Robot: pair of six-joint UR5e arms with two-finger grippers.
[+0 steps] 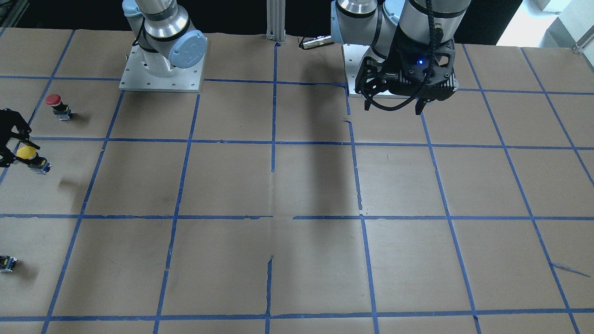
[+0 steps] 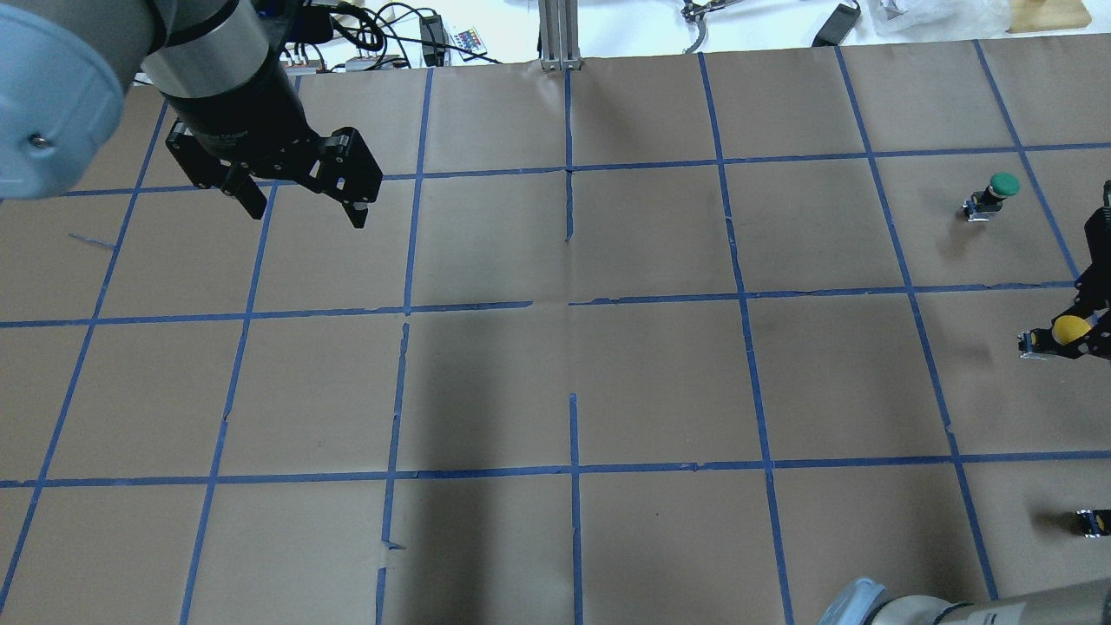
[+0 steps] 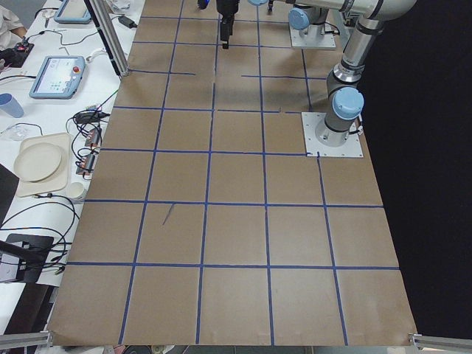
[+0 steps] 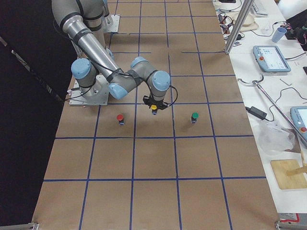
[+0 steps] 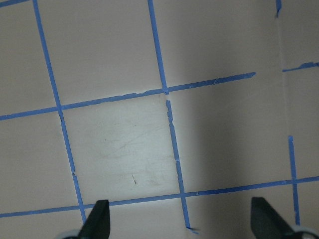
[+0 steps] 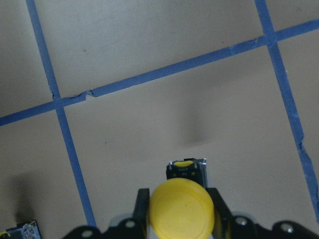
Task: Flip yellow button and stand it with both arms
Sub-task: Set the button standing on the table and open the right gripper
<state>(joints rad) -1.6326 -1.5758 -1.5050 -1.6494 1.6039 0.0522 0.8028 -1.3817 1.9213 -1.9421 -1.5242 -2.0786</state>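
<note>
The yellow button has a round yellow cap and a black-and-grey body. My right gripper is shut on it, a finger on each side of the cap. It hangs tilted above the paper, and its shadow lies on the table below. This shows at the left edge of the front view, at the right edge of the overhead view, and in the right side view. My left gripper is open and empty, high over the table far from the button; it also shows in the front view.
A red-capped button stands on the robot's side of the yellow one. A green-capped button stands on its far side. The red-capped button is near the right arm's base. Blue tape lines grid the brown paper.
</note>
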